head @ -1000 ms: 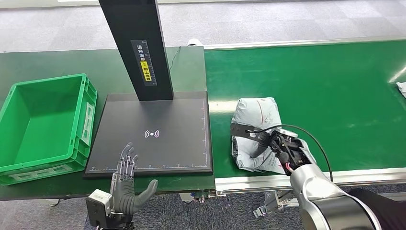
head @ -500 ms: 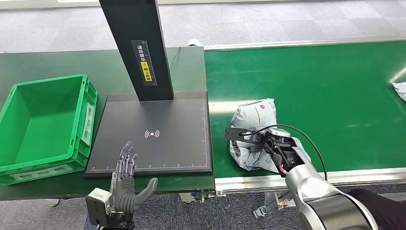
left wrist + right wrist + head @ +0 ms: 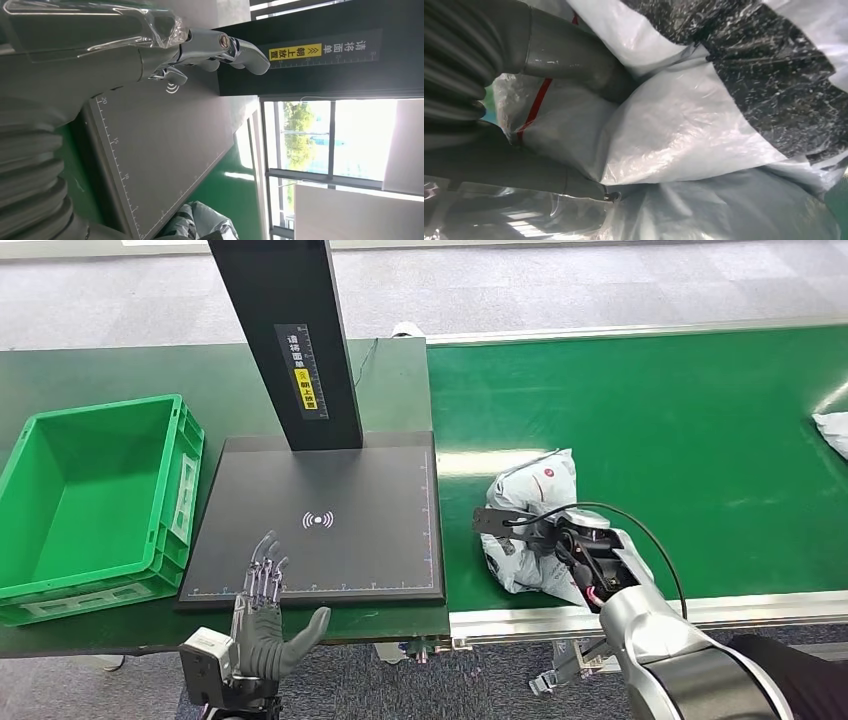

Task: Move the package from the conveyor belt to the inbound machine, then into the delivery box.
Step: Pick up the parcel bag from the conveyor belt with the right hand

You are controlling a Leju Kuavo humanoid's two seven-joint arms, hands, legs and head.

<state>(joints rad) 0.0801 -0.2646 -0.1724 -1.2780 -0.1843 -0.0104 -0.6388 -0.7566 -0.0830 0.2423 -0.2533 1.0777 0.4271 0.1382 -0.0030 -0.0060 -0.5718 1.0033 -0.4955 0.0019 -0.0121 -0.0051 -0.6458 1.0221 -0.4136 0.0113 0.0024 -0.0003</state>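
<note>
Holding our left hand [image 3: 262, 625] spread and empty by the near edge of the inbound machine [image 3: 320, 530], we grip the package [image 3: 535, 502] with our right hand [image 3: 565, 540] on the conveyor belt [image 3: 690, 430]; the delivery box [image 3: 45, 575] sits left

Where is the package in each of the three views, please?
Head view: the package lies on the green belt, right of the black pad, in the right hand.
Left wrist view: a corner of it shows beyond the pad's ruled edge.
Right wrist view: its white and dark plastic is close up, between the fingers.
Shared landmark: the pad, in the head and left wrist views.
</note>
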